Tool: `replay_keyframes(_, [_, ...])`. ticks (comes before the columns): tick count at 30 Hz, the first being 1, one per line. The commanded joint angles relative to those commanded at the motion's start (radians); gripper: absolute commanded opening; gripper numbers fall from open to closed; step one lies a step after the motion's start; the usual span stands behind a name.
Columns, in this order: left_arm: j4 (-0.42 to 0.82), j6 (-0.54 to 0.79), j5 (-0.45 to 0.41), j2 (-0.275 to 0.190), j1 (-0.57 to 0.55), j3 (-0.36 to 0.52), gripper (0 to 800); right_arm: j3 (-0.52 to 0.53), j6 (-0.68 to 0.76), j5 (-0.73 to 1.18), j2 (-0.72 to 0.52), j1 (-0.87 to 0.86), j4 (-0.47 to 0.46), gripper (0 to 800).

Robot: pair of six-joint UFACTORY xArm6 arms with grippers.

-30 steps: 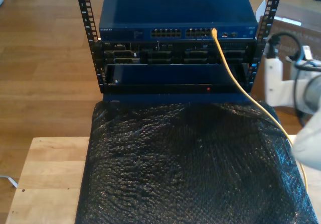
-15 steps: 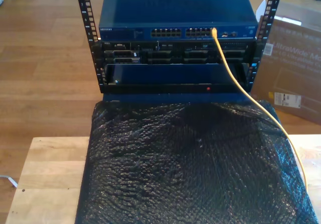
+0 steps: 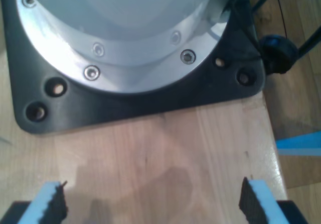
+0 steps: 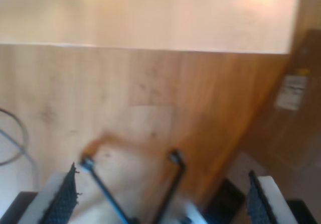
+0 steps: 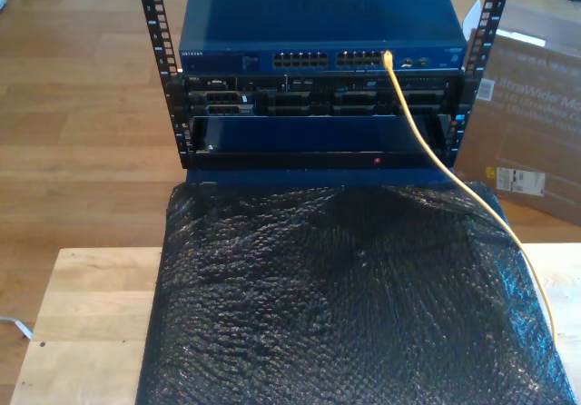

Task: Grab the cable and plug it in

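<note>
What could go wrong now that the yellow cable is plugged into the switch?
The cable runs from its port on the switch across the black bubble wrap toward the exterior view's right; an arm passing there could snag it and pull the plug out. My first gripper stands open near a robot base plate and could bump it.

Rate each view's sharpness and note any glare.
Exterior view: fairly sharp, the yellow cable crisp, small highlights glinting on the black bubble wrap. First wrist view: soft, with sheen on the metal flange. Second wrist view: blurred throughout, the pale surface washed out.
</note>
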Motion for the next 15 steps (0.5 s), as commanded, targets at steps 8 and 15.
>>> replay_keyframes(8, [0.0,0.0,0.0,0.0,0.0,0.0,800,0.055,-0.003,0.1,-0.055,-0.089,-0.247,798])
replay_keyframes(15, [0.0,0.0,0.0,0.0,0.0,0.0,800,0.123,-0.075,0.098,-0.058,-0.178,-0.341,798])
